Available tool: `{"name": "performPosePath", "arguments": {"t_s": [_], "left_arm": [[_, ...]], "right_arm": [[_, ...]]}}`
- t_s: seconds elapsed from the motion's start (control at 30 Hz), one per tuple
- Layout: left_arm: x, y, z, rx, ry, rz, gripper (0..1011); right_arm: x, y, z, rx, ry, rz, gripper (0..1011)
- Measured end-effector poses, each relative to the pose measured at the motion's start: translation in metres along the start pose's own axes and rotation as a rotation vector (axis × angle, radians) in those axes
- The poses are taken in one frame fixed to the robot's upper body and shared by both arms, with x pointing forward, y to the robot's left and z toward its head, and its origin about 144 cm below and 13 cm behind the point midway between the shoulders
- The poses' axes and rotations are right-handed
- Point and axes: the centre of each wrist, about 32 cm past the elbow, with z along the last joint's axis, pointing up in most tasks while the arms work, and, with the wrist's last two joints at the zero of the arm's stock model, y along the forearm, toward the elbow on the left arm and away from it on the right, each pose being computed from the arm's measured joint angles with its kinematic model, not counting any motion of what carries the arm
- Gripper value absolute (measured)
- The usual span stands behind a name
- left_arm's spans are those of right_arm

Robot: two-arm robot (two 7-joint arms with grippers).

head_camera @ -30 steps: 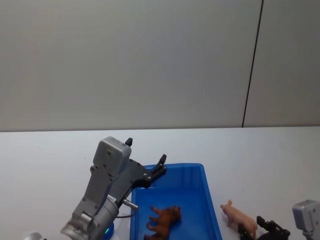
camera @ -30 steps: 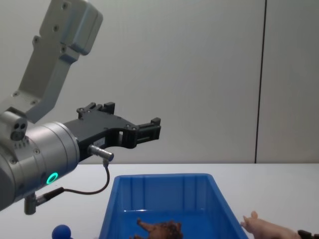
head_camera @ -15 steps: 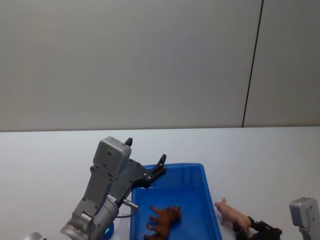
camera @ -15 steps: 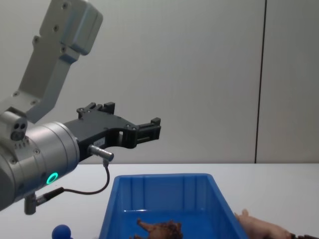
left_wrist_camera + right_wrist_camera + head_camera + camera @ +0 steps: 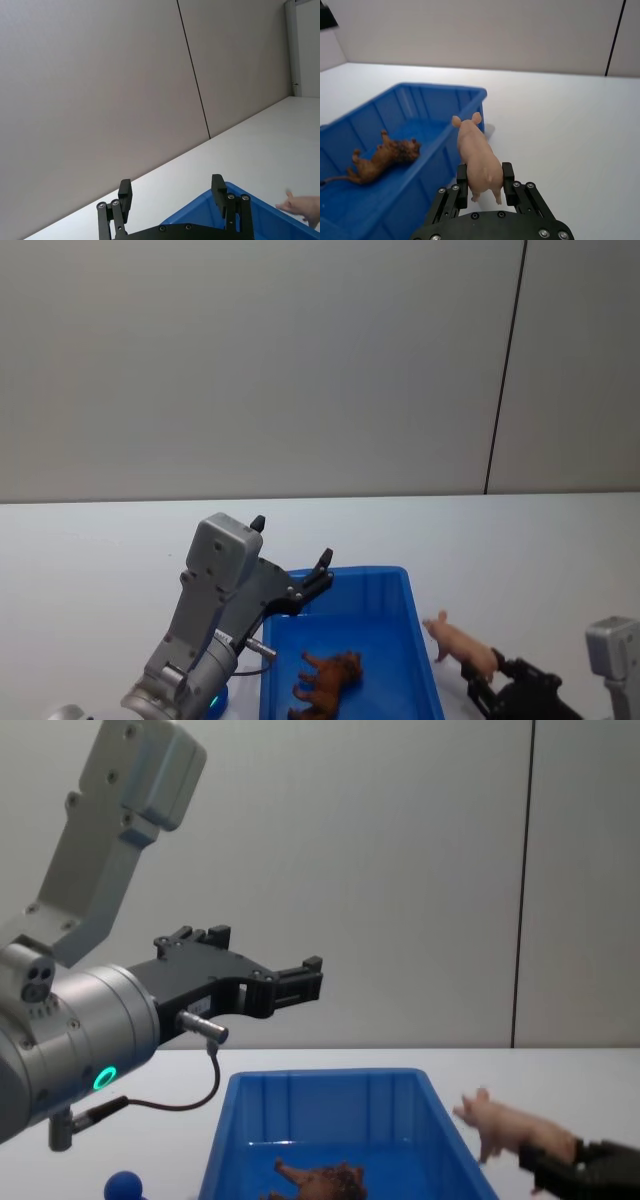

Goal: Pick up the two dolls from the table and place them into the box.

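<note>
I recorded the lion [image 5: 328,680] lying in the box [image 5: 375,605], the right gripper [image 5: 484,175] clenched on the pig [image 5: 455,642] clear of the surface [image 5: 520,540] just beside the box with placement outstanding, and the left gripper [image 5: 171,185] released above the box.

Bright, even light — a faint, soft shadow falls on the table [image 5: 570,150] beside the box [image 5: 445,88].

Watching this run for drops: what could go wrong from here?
The right claw grips the pig only by its hindquarters, so it might tilt or slip out. The pig is outside the box, by its right wall, not clearly above the rim; a sideways move could clip it. The open left claw hovers over the box's far left corner, crowding the drop.
</note>
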Motion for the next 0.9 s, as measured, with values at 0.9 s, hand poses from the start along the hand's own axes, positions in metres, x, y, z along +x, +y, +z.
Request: {"name": "performPosePath", "arguments": {"t_s": [0.9], "left_arm": [[0.000, 0.000, 0.000, 0.000, 0.000, 0.000, 1000]], "right_arm": [[-0.027, 0.006, 0.061, 0.168, -0.123, 0.058, 455]]}}
